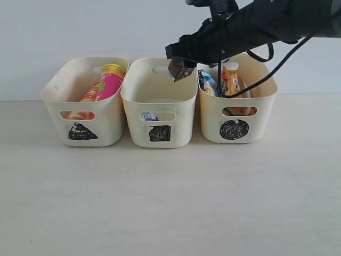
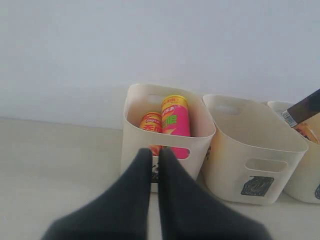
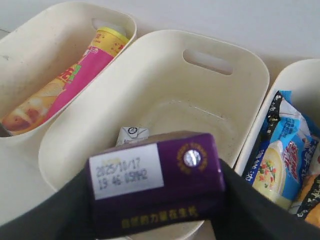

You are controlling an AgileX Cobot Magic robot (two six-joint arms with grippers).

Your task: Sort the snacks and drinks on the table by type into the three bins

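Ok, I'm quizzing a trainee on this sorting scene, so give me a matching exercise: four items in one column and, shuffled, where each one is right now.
Items
1. pink chip tube
2. white-and-blue carton
3. purple carton
4. blue-white foil bag

Places
A. held in the right end effector over the square bin
B. in the circle bin
C. in the triangle bin
D. lying on the floor of the square bin

Pairs: 1-C, 2-D, 3-A, 4-B
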